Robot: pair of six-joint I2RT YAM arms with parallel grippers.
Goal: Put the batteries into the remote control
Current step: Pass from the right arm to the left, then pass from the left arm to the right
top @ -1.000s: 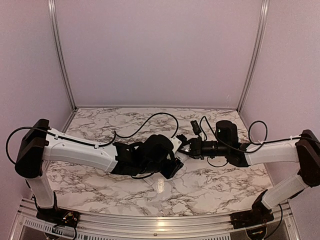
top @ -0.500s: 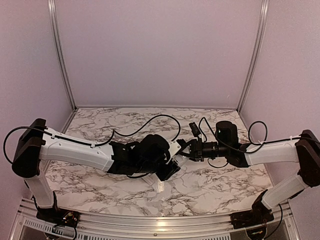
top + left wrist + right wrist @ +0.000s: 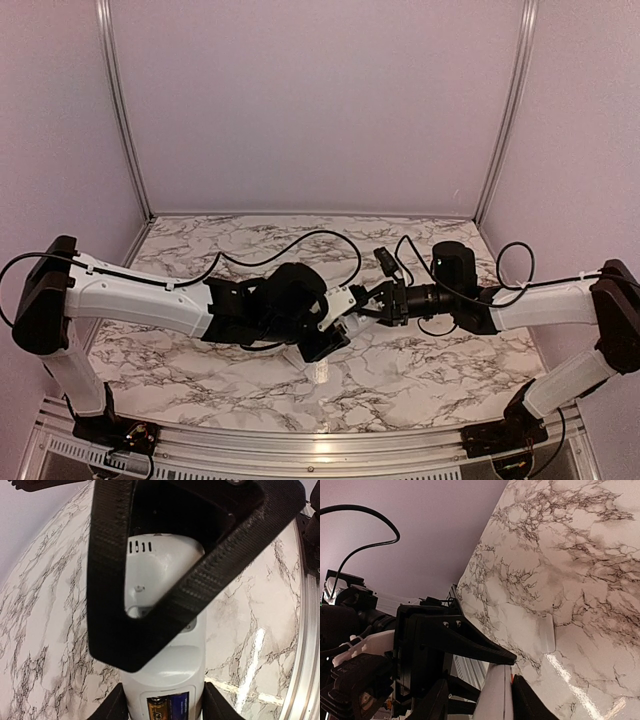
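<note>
The white remote control (image 3: 167,630) is held back side up, with my left gripper (image 3: 166,706) shut on its lower sides. Its compartment stands uncovered, and two batteries (image 3: 167,705) lie side by side in it, one showing gold and black, one blue. My right gripper (image 3: 480,700) stands open astride the remote's thin edge (image 3: 496,692): one finger touches it, the other stands off. A right finger crosses the left wrist view as a black ribbed frame (image 3: 107,580). In the top view both grippers (image 3: 335,325) (image 3: 368,300) meet above the table's middle.
A small white battery cover (image 3: 547,632) lies flat on the marble table (image 3: 200,360), just near of the grippers (image 3: 320,372). Black cables loop behind the arms. Purple walls close in the back and sides, and a metal rail runs along the near edge.
My right gripper's jaws have spread apart around the remote's end. The left arm, still holding the remote, has shifted slightly left and toward the near edge.
</note>
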